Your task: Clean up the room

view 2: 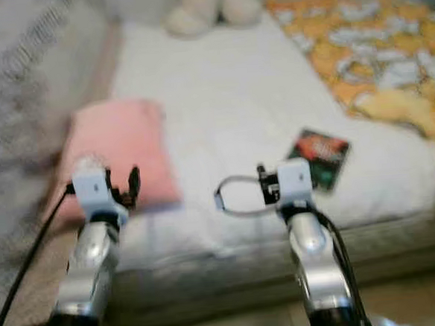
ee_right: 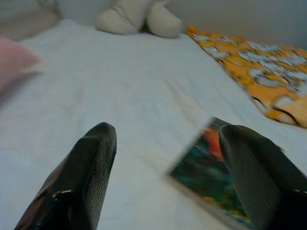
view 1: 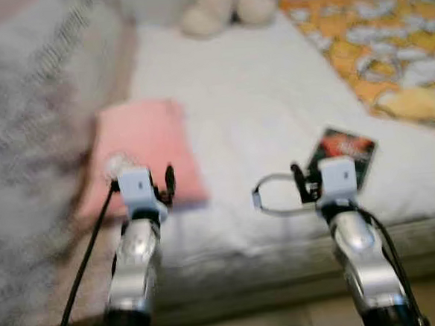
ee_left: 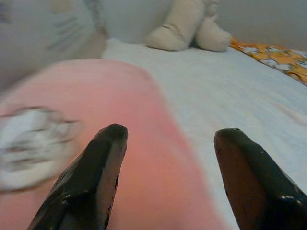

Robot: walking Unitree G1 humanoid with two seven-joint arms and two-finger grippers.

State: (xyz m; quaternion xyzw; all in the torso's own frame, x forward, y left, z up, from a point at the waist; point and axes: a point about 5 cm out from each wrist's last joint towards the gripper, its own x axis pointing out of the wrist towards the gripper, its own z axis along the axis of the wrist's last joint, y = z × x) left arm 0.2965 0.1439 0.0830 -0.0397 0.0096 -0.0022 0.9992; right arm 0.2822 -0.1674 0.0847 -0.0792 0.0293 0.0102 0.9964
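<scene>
A dark book [view 1: 342,156] was seen lying flat on the white bed [view 1: 266,107], near its front edge, at about 2 o'clock from the right gripper [ee_right: 163,158]. That gripper was held just before the book with its fingers spread wide and nothing in them. A pink pillow [view 1: 143,149] lay at 12 o'clock from the left gripper [ee_left: 168,163], which was wide too and empty. The reaching step seemed to be in hand. Next, the book would likely need to be reached and pinched by its near edge.

Pink pillow [view 1: 143,149]; white sheet [view 1: 258,100]; orange-white patterned blanket [view 1: 377,40]; cream plush [view 1: 225,6].
</scene>
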